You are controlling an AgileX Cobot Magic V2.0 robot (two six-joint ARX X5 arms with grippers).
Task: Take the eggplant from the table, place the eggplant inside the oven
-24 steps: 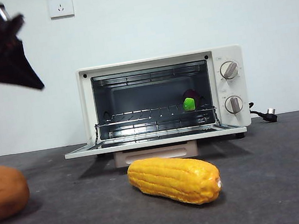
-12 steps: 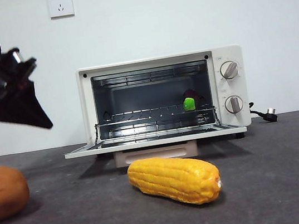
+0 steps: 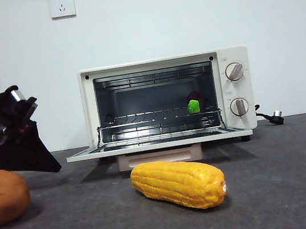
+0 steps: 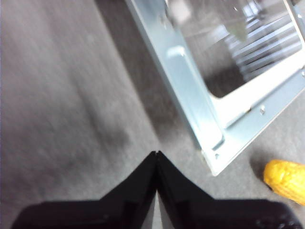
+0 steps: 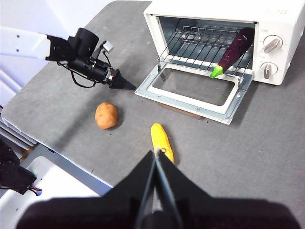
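Observation:
The dark purple eggplant (image 5: 235,49) with its green stem cap (image 3: 193,106) lies on the wire rack inside the cream-white oven (image 3: 229,57), at the rack's right side. The oven door (image 5: 193,90) hangs open and flat. My left gripper (image 3: 48,163) is shut and empty, low over the table (image 3: 290,186) just left of the door's corner (image 4: 217,160). It also shows in the right wrist view as a black tip (image 5: 125,85). My right gripper (image 5: 156,160) is shut, held high above the table's near side.
A yellow corn cob (image 3: 178,183) lies in front of the oven. A round brown potato (image 3: 3,196) sits at the left, close below the left arm. A black plug (image 3: 272,116) lies right of the oven.
The left arm has come down from the upper left to just above the table beside the open door. The eggplant, corn and potato have not moved.

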